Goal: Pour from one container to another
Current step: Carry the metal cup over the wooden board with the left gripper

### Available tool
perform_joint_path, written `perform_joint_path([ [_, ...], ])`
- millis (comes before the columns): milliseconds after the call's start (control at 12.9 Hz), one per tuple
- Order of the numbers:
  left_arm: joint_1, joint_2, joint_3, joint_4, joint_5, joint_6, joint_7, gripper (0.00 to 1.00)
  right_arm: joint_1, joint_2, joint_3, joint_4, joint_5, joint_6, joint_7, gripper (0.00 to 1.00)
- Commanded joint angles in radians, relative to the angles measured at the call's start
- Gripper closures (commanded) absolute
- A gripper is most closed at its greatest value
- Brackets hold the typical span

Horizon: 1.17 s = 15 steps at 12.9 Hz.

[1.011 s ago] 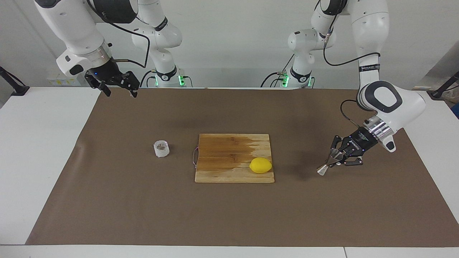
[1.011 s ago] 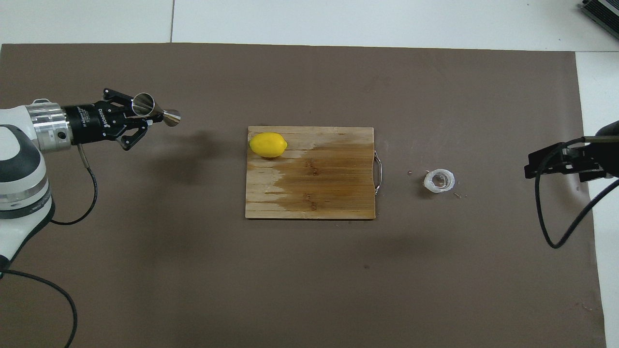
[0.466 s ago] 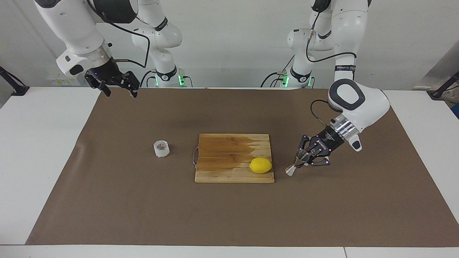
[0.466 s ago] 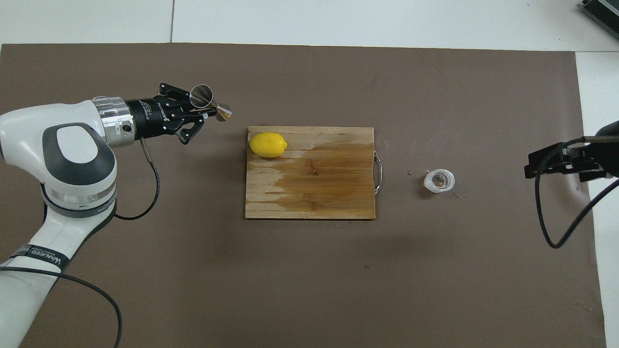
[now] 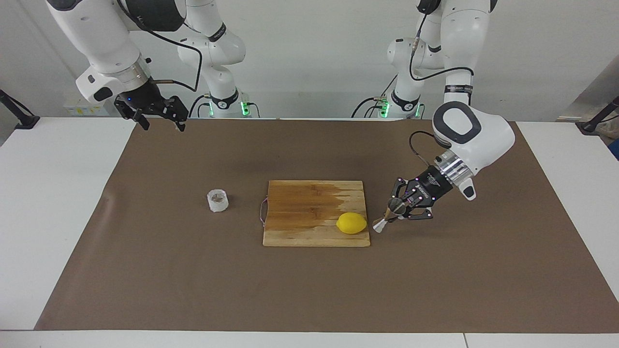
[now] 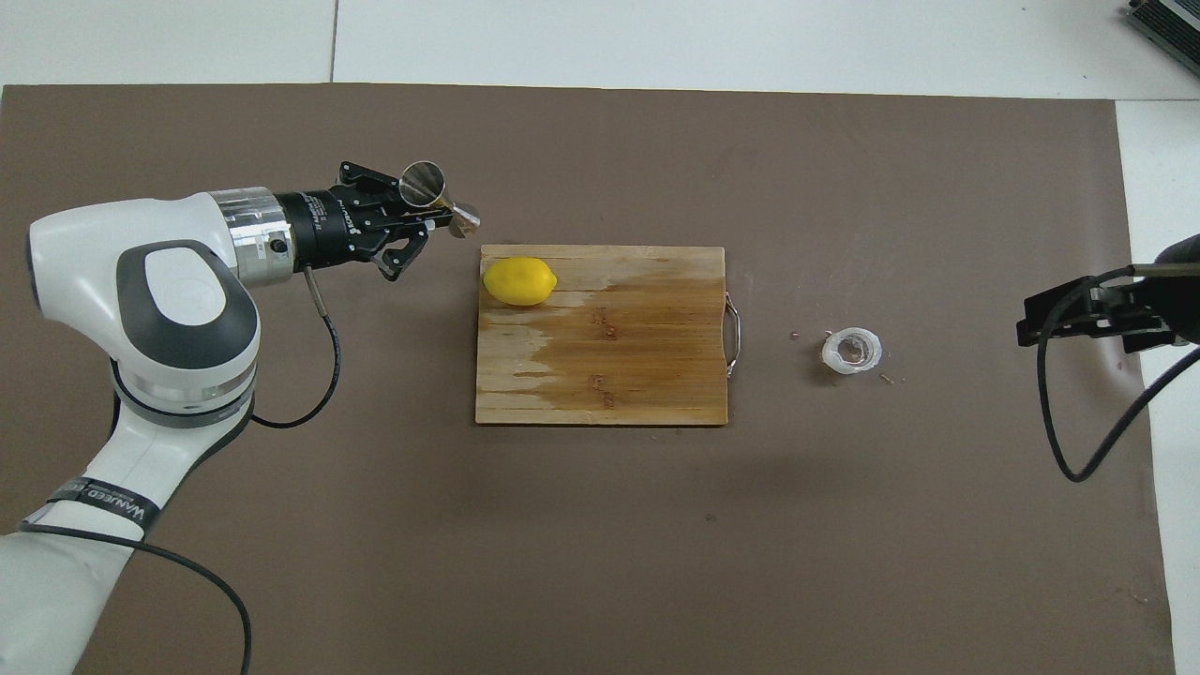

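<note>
Frame centre, I see cutting board (image 5: 309, 208) with lemon (image 5: 351, 223), left gripper (image 5: 399, 211) clamping tilted jigger (image 5: 388, 216) beside it, plastic cup (image 5: 217, 200) centre-left, contents unclear, right gripper (image 5: 159, 118) upper left, fingers apart.

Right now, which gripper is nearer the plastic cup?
Right. The right gripper waits raised at the cup's end of the table; the left gripper holds the jigger beside the cutting board.

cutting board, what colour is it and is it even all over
Light tan wood cutting board with a darker brown wet-looking patch across the middle; clearest in the overhead view.
</note>
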Motion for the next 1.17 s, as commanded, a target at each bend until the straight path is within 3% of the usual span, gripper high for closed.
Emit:
perform_joint_path([
  [0, -0.058, -0.010, 0.010, -0.004, -0.018, 0.058, -0.040, 1.00, 0.005, -0.014, -0.009, -0.006, 0.003, -0.012, -0.026, 0.00],
  [622, -0.251, -0.002, 0.009, -0.020, -0.105, 0.226, -0.105, 1.00, 0.005, -0.014, -0.009, -0.006, 0.003, -0.010, -0.026, 0.00],
  [1088, -0.325, 0.034, 0.009, -0.050, -0.121, 0.267, -0.098, 1.00, 0.005, -0.014, -0.009, -0.008, 0.003, -0.010, -0.026, 0.00],
])
